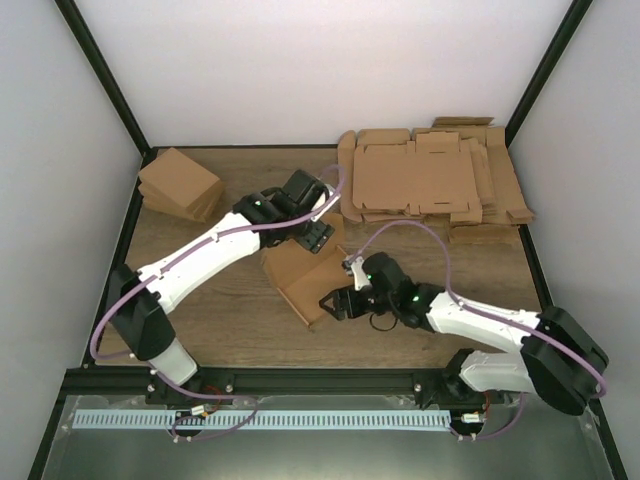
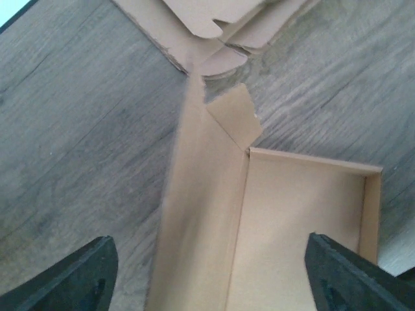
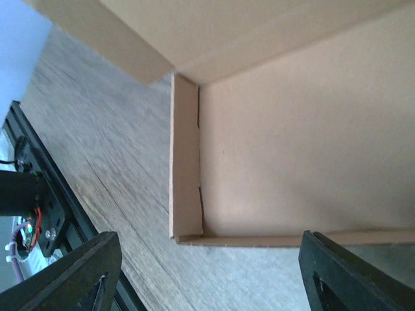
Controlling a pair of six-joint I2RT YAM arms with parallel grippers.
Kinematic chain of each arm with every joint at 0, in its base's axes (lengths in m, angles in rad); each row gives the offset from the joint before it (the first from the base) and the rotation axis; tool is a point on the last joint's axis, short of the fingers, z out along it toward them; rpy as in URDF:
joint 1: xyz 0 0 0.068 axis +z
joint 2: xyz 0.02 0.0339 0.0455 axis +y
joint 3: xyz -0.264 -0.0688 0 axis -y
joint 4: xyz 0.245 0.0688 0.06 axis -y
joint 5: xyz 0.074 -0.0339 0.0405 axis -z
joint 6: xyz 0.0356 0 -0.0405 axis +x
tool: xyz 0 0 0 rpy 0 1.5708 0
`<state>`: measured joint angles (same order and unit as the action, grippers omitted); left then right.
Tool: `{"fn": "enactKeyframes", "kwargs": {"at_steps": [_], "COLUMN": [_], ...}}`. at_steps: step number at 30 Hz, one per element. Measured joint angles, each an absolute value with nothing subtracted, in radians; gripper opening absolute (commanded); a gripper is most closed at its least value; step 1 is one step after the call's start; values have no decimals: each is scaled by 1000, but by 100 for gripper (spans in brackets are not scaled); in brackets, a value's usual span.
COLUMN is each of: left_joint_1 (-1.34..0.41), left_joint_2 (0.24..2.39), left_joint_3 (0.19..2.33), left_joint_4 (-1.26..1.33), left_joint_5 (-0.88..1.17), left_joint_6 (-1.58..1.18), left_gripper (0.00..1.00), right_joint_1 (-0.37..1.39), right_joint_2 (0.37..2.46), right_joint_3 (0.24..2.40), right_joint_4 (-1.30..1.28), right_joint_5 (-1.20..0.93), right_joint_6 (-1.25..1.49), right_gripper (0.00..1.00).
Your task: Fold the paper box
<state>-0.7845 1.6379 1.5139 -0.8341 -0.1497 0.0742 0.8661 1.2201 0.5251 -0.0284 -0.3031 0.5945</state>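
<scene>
The paper box (image 1: 303,275) is a plain brown cardboard piece in the middle of the table, partly formed into a shallow tray with raised walls. In the left wrist view its long side wall (image 2: 198,220) and a loose tab stand up beside the tray floor. In the right wrist view a near corner of the box (image 3: 188,194) shows. My left gripper (image 1: 312,235) is open above the box's far end, fingers astride the wall. My right gripper (image 1: 340,303) is open at the box's near right corner, holding nothing.
A thick pile of flat tabbed cardboard sheets (image 1: 430,180) lies at the back right. A pile of small folded brown boxes (image 1: 180,185) sits at the back left. The black frame rail (image 1: 300,378) runs along the near edge.
</scene>
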Motion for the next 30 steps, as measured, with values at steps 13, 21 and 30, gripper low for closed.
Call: {"fn": "enactKeyframes", "kwargs": {"at_steps": [13, 21, 30], "left_joint_1": [-780, -746, -738], "left_joint_2": [1203, 992, 912], "left_joint_3": [1275, 1047, 812], "left_joint_4": [-803, -843, -756], "left_joint_5": [-385, -369, -188], "left_joint_6": [-339, -669, -836], "left_gripper": [100, 100, 100], "right_joint_1": [606, 508, 362], "right_joint_2": [1116, 1243, 1446], "right_joint_3": [691, 843, 1015], "right_joint_4": [-193, -111, -97], "right_joint_5": [-385, -429, -580], "right_joint_6": [350, 173, 58], "right_gripper": [78, 81, 81]}}
